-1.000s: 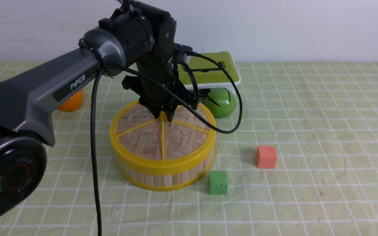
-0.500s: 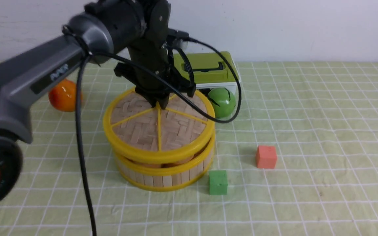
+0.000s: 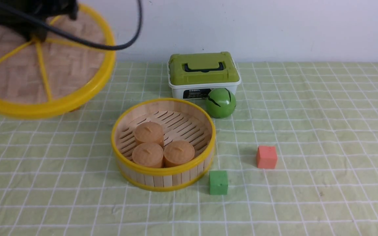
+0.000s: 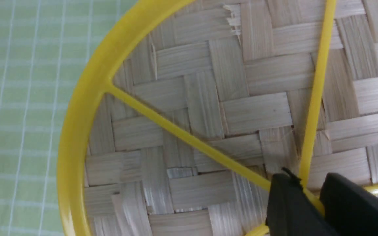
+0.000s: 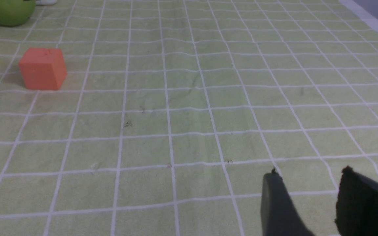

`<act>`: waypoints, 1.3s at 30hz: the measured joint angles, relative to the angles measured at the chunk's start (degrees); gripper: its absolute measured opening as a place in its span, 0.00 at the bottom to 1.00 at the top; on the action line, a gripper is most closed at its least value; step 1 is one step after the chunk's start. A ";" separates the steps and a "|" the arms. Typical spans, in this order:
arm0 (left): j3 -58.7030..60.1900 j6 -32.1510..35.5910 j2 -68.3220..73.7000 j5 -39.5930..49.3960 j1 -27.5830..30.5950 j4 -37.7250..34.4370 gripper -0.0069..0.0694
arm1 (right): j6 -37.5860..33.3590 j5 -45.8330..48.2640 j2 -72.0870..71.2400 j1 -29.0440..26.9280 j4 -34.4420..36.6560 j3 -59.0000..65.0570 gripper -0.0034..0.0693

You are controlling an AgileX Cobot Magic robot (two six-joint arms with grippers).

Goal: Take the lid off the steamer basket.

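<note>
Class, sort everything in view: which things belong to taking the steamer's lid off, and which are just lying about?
Job: lid, steamer basket, left gripper.
Lying about: green-lidded box, green ball, red cube, green cube.

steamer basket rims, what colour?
Yellow, both the top and bottom rims of the steamer basket, with pale bamboo slats between. Shows best in the front view.
</note>
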 joint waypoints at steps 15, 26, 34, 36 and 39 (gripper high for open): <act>26.97 -11.36 9.71 -34.05 10.33 -1.38 0.23 | 0.00 0.00 0.00 0.00 0.00 0.00 0.38; 26.97 -11.80 11.73 -38.66 10.33 -8.89 0.54 | 0.00 0.00 0.00 0.00 0.00 0.00 0.38; 27.88 -9.47 -9.88 -37.09 10.33 -10.80 0.29 | 0.00 0.00 0.00 0.00 0.00 0.00 0.38; 29.30 -8.61 -17.41 -37.97 10.33 -12.11 0.16 | 0.00 0.00 0.00 0.00 0.00 0.00 0.38; 33.66 -5.76 -29.92 -40.61 10.33 -14.86 0.07 | 0.00 0.00 0.00 0.00 0.00 0.00 0.38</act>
